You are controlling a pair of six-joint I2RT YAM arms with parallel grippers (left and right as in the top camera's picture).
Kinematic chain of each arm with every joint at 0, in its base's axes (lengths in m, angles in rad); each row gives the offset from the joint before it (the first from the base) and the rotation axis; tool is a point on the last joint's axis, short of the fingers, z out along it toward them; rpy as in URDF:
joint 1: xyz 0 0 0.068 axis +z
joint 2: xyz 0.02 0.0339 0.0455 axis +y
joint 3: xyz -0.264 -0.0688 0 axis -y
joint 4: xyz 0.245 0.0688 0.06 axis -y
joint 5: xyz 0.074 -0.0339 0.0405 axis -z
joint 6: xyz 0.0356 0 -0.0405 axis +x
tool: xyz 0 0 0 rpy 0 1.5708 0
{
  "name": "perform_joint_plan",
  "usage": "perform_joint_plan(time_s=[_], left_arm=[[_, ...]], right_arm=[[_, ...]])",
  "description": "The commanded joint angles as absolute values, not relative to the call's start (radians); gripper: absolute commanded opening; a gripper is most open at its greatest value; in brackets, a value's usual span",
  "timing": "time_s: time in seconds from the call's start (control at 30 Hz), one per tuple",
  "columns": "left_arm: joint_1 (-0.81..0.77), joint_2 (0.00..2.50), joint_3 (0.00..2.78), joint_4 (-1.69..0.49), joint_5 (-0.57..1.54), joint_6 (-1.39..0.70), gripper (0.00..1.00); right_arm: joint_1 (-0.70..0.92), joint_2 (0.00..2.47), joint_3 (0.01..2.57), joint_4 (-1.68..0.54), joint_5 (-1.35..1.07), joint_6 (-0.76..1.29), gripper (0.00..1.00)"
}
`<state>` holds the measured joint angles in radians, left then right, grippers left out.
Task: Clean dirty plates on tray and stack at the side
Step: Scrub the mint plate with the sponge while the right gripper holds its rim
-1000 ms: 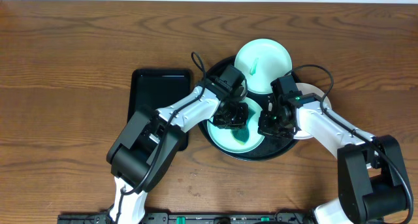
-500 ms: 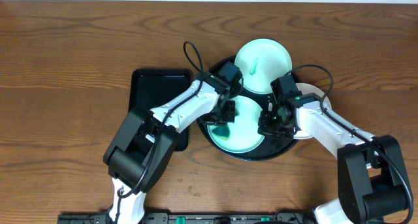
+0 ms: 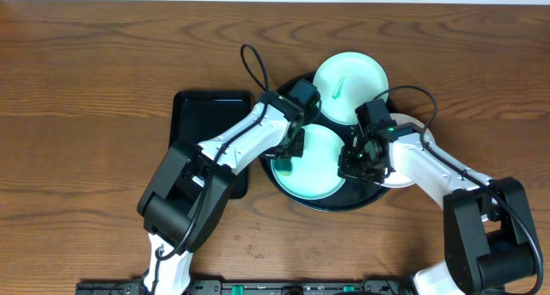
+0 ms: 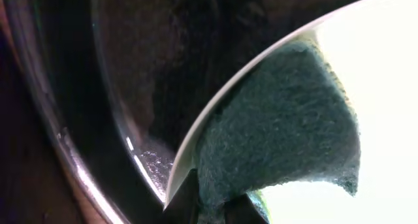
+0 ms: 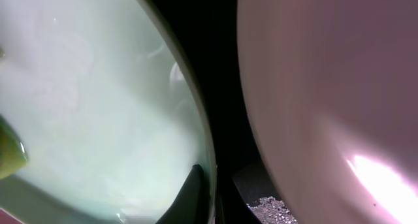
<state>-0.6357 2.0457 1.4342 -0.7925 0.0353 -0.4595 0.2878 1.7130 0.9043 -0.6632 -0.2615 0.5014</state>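
Note:
On the round black tray lies a mint-green plate. My left gripper is shut on a dark green sponge, which is pressed on that plate's left rim. My right gripper is shut on the same plate's right rim, one finger inside the plate. A second mint-green plate with a green smear at its centre rests on the tray's far edge. A white plate lies at the tray's right edge, partly under my right arm, and shows close by in the right wrist view.
A smaller rectangular black tray lies on the wooden table left of the round tray, partly under my left arm. Cables loop above both wrists.
My left gripper has dragged the sponge from the middle of the plate to its left rim. The right gripper has kept its hold on the rim.

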Motion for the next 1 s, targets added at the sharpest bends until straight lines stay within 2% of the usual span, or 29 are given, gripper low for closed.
perform_joint_plan(time_s=[0.0,0.13,0.23,0.63,0.73,0.97], left_arm=[[-0.585,2.093,1.433,-0.734,0.050,-0.399,0.07],[-0.593,2.093,1.420,-0.625,0.403,-0.398,0.07],[-0.616,2.093,1.415,-0.571,0.543,-0.414,0.07],[-0.693,2.093,1.360,-0.560,0.591,-0.450,0.07],[-0.693,2.093,1.338,-0.607,0.487,-0.450,0.08],[-0.682,2.093,1.348,-0.807,-0.214,-0.514,0.07]], right_arm=[[0.290,1.757,0.887,-0.673,-0.120,0.493,0.01],[0.290,1.757,0.887,-0.673,-0.120,0.493,0.01],[0.290,1.757,0.887,-0.673,-0.120,0.493,0.01],[0.290,1.757,0.887,-0.678,-0.120,0.493,0.01],[0.290,1.757,0.887,-0.681,-0.120,0.493,0.01],[0.290,1.757,0.887,-0.686,-0.120,0.492,0.01]])
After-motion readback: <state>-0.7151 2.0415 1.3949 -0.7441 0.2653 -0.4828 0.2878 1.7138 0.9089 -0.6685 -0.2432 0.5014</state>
